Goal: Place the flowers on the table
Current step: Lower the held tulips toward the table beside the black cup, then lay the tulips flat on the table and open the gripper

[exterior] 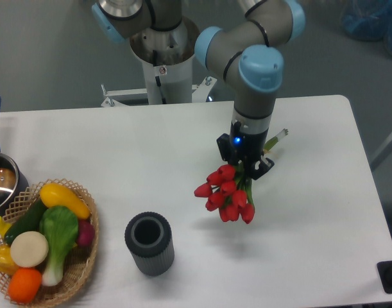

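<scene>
A: Where are the flowers [226, 194]?

B: Right of centre over the table [151, 147], a bunch of red tulip buds hanging below the gripper [245, 165]. The buds point toward the near edge and a little left; the pale stem ends [278, 138] stick out up and to the right, behind the wrist.

A: And the gripper itself?

B: Its black fingers are clamped around the green stems just above the buds. A blue light glows on its body. Whether the buds touch the tabletop, I cannot tell; a soft shadow lies just beneath them.

A: What else is on the table?

B: A dark ribbed vase [149, 244] stands upright near the front, left of the flowers and apart from them. A wicker basket [80, 269] of toy vegetables sits at the near left corner, with a steel pot [2, 183] just behind it at the left edge.
</scene>
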